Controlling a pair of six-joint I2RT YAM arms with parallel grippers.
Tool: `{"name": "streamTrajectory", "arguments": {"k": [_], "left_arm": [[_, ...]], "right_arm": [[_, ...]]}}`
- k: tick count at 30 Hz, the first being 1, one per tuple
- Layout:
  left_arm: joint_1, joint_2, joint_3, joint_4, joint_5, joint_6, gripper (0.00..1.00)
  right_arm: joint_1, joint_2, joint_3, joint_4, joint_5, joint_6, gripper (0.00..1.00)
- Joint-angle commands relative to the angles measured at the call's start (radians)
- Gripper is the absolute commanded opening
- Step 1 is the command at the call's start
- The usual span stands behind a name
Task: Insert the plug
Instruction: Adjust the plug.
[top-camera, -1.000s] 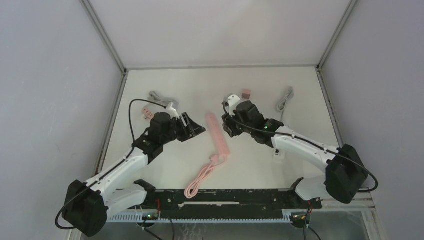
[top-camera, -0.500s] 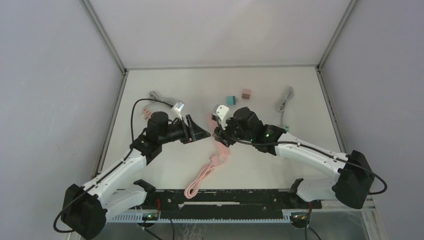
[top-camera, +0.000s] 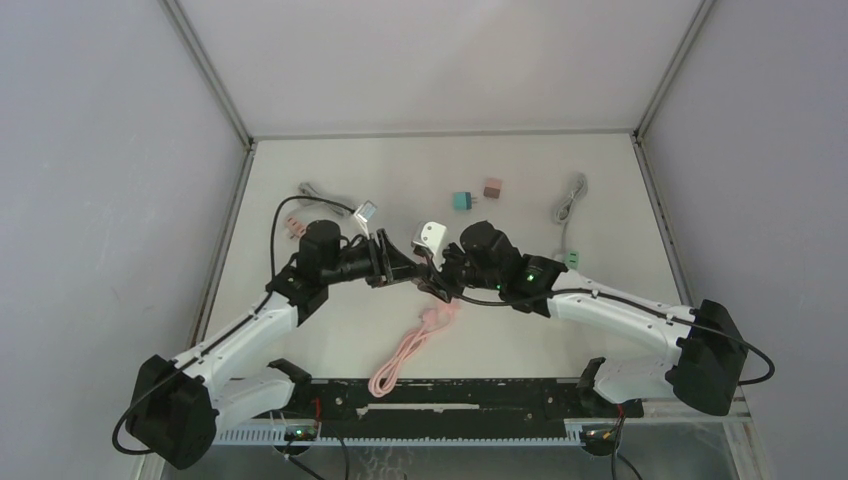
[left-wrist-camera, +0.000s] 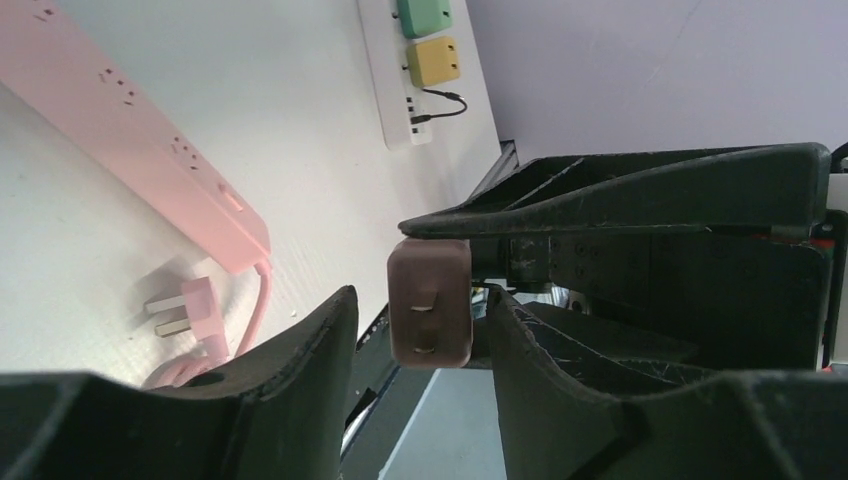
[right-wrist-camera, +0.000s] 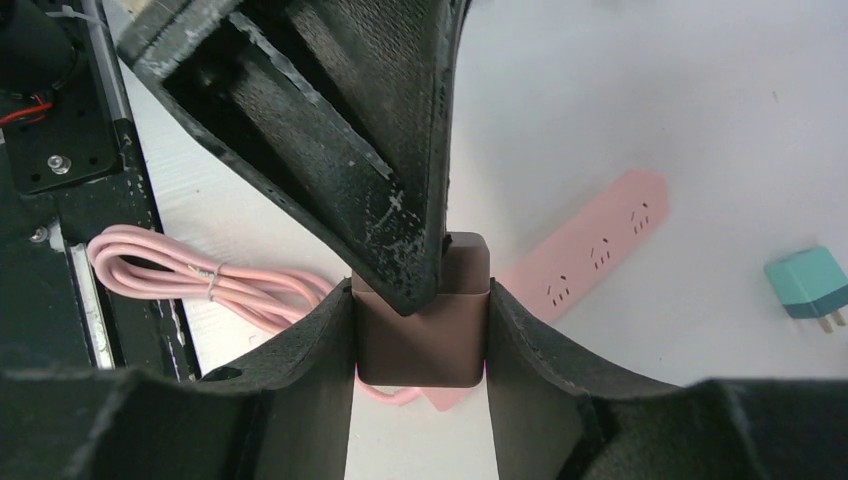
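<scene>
Brown boxy two-pronged plug (right-wrist-camera: 422, 345) is off the white table (top-camera: 520, 190), pinched at its sides by the right gripper (right-wrist-camera: 420, 310) at mid-table, over the cord end of the pale pink power strip (right-wrist-camera: 590, 240). Left gripper (left-wrist-camera: 422, 310) straddles the plug, jaws spread with slim gaps on either side, prongs facing the left wrist. Likely a handover. Not inserted; the pink strip's sockets in view are bare. Remaining: settle the grip, aim the prongs, press into a socket.

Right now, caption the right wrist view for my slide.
Right gripper holds a brown plug; a left-arm finger overlaps it, pink power strip behind.
</scene>
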Motion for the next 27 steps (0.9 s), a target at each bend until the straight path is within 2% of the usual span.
{"name": "streamTrajectory", "arguments": {"k": [1, 6, 9, 12, 14, 17, 19, 24, 27], "left_arm": [[0.003, 0.006, 0.022, 0.104, 0.07, -0.048, 0.53], [0.003, -0.002, 0.015, 0.115, 0.084, -0.049, 0.41], [0.003, -0.016, 0.007, 0.122, 0.078, -0.048, 0.29], [0.003, -0.035, -0.006, 0.144, 0.059, -0.054, 0.13], [0.003, -0.047, -0.013, 0.155, 0.04, -0.055, 0.07], [0.003, -0.067, -0.026, 0.177, 0.009, -0.054, 0.06], [0.018, -0.079, -0.029, 0.185, -0.015, -0.054, 0.05], [0.036, -0.109, -0.067, 0.276, -0.095, -0.062, 0.03], [0.036, -0.116, -0.102, 0.374, -0.116, -0.098, 0.01]], "right_arm": [[0.014, -0.029, 0.004, 0.08, -0.024, -0.022, 0.31], [0.018, -0.028, 0.003, 0.093, -0.027, -0.022, 0.31], [0.016, -0.029, 0.003, 0.095, -0.025, -0.021, 0.31], [0.015, -0.035, 0.003, 0.094, -0.026, -0.015, 0.37], [0.013, -0.04, 0.003, 0.094, -0.033, -0.003, 0.45], [-0.011, -0.05, 0.003, 0.091, -0.081, 0.039, 0.65], [-0.036, -0.057, 0.004, 0.097, -0.111, 0.087, 0.74], [-0.097, -0.085, -0.032, 0.175, -0.216, 0.261, 0.83], [-0.122, -0.1, -0.05, 0.241, -0.252, 0.397, 0.85]]}}
